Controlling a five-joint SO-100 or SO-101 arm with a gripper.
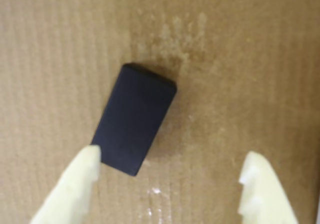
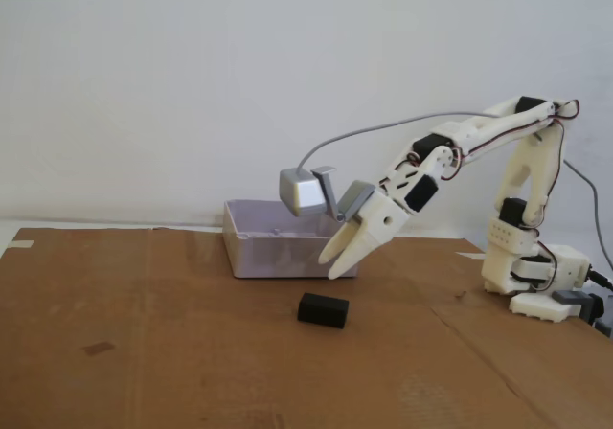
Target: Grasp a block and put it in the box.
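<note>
While your gripper (image 1: 172, 176) hangs partly open above the cardboard (image 2: 192, 352), the block (image 2: 322, 309) lies flat between the fingers in the wrist view, long axis tilted up-right, nothing blocking it; box (image 2: 278, 255) sits behind.

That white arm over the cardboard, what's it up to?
It is going after the small black block lying on the cardboard sheet. Its gripper hangs open just above the block, not touching it as far as the fixed view shows; in the wrist view the block sits nearer one fingertip. The pale box behind looks empty from this angle.
</note>
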